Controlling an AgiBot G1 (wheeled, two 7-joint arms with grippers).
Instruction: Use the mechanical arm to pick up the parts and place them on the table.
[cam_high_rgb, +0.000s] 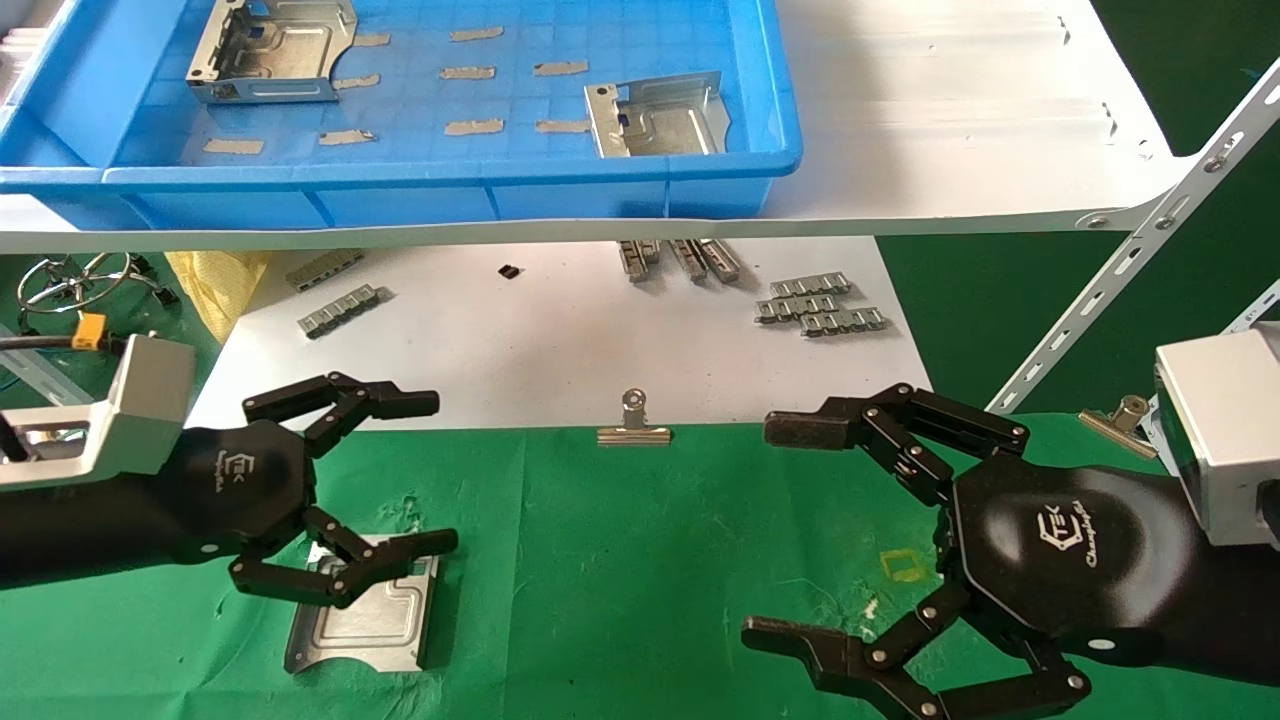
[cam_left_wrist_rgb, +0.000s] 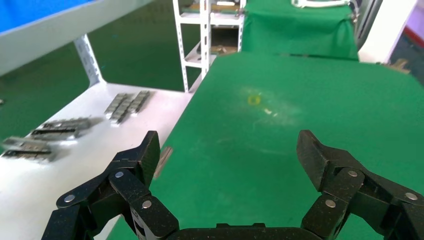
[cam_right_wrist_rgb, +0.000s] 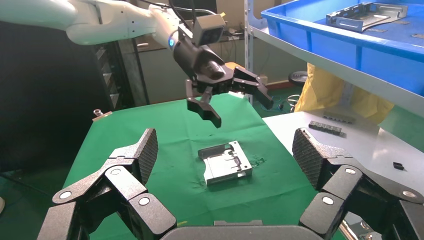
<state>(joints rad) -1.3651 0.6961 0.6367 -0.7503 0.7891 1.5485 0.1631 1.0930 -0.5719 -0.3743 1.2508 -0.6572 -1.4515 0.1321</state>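
One bracket (cam_high_rgb: 365, 615) lies flat on green table (cam_high_rgb: 620, 560) just under L gripper (cam_high_rgb: 350, 480), fingers spread wide, empty; two more sit in blue bin (cam_high_rgb: 400, 190) above; R gripper (cam_high_rgb: 800, 540) wide open, idle; parts look stiff, light, slick w/ sharp edges, so pinch across folded flanges.

Shelf: white shelf board (cam_high_rgb: 950, 130) on a slotted steel upright (cam_high_rgb: 1130, 265), above my surface.
Far rack: white shelving (cam_left_wrist_rgb: 207, 42) beyond that upright.
Behind shelf: dark wall (cam_right_wrist_rgb: 40, 95), yellow bag (cam_right_wrist_rgb: 332, 92).
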